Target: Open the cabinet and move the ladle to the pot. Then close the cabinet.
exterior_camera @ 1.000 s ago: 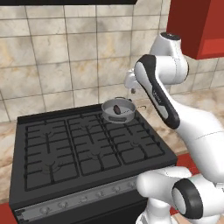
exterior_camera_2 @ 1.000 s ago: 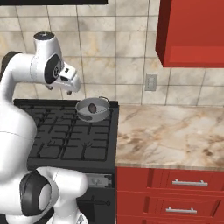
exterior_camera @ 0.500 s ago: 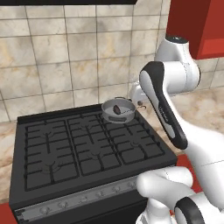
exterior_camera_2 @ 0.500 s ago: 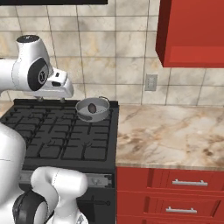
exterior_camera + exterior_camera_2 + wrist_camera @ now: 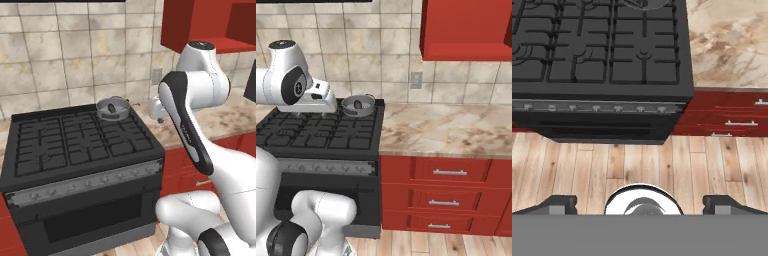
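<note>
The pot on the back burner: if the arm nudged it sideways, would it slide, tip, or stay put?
The pot looks shallow and wide, so it would probably not tip. It sits on the stove's ridged black grate, so it would likely catch rather than slide freely. The small dark item lying inside it might rattle or shift.

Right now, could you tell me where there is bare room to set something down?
The marble counter between stove and wall outlet lies bare. The stove's front burners are free too. The back right burner is crowded: the pot holds a small dark item.
</note>
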{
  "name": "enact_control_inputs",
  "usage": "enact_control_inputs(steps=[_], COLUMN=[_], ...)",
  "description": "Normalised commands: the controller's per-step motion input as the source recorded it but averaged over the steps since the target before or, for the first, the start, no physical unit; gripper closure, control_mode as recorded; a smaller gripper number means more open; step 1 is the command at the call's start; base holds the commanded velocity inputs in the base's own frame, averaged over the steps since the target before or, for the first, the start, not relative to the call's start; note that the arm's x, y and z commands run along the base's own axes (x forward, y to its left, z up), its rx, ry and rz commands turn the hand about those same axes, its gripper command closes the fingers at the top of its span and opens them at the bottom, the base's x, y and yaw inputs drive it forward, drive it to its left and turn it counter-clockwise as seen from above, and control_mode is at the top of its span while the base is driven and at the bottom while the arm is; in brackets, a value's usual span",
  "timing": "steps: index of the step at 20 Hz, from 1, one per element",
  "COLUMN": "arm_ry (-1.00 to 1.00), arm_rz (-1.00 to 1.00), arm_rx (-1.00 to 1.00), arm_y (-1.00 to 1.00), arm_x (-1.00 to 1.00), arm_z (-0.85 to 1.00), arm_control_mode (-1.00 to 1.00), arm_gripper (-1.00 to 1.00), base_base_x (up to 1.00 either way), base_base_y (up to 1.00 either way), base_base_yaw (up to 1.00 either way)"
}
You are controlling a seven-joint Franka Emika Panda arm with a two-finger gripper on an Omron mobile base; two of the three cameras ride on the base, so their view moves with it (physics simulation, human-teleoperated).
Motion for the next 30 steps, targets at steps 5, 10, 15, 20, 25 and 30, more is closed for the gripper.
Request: enact_control_inputs(steps=[5,10,15,20,25,30], arm_ry=[0.00,0.00,0.00,0.00,0.00,0.00], arm_rz=[0.00,0.00,0.00,0.00,0.00,0.00], arm_rx=[0.00,0.00,0.00,0.00,0.00,0.00], arm_y=[0.00,0.00,0.00,0.00,0.00,0.00], arm_x=[0.00,0.00,0.00,0.00,0.00,0.00], arm_z=[0.00,0.00,0.00,0.00,0.00,0.00], arm_control_mode=[1.00,1.00,1.00,1.00,1.00,1.00], arm_gripper=[-1.00,-1.00,-1.00,-1.00,-1.00,-1.00], base_base_x=[-0.48,0.01,0.23,0.39,0.62,0.70], base_base_y=[-1.00,-1.00,-0.97,-0.55,-0.23,-0.43], base_base_yaw=[0.01,0.09,0.19,0.15,0.08,0.03])
